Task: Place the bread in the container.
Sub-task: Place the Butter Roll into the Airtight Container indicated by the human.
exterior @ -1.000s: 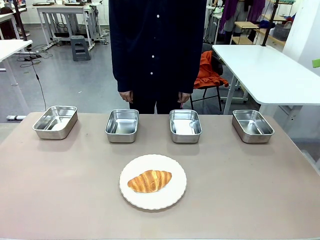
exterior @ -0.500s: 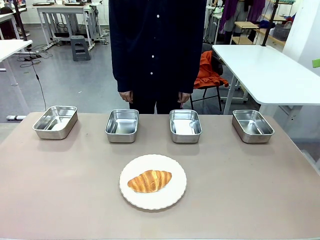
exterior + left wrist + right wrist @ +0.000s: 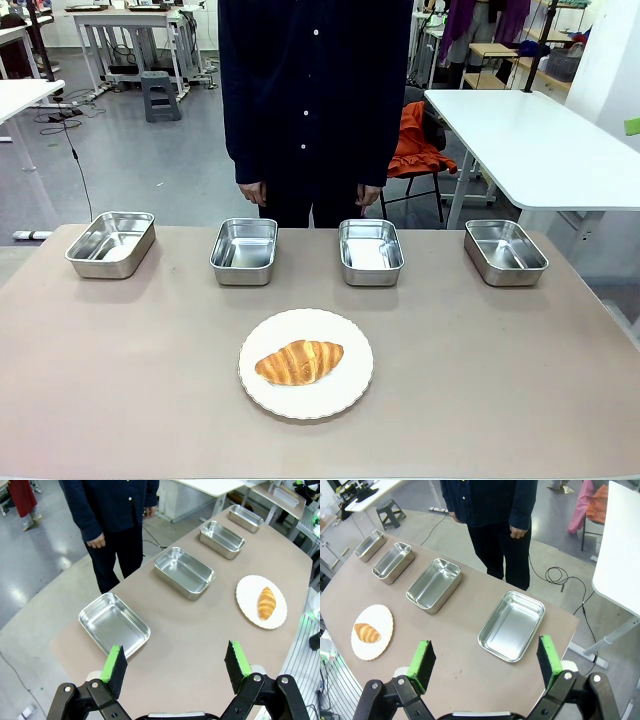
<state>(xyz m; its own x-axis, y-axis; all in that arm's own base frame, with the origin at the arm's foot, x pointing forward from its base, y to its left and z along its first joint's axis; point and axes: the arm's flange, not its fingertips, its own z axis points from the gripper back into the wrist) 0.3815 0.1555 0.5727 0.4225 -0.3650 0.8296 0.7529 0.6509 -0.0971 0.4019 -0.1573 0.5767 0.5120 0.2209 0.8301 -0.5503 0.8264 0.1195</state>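
Golden-brown crescent croissant [image 3: 299,362] sits centred on round white scalloped plate [image 3: 352,397], near middle of worktop [image 3: 500,380]. Four shallow stainless-steel trays [image 3: 244,250] along far edge. Left tool [image 3: 175,661] and right tool [image 3: 484,656] are wide open and hold nothing. Grip the thick middle lightly; the crust probably crushes.

Tan table [image 3: 120,380] bearing a white plate [image 3: 306,402]; beyond the plate, a row of four separate steel trays [image 3: 242,274].
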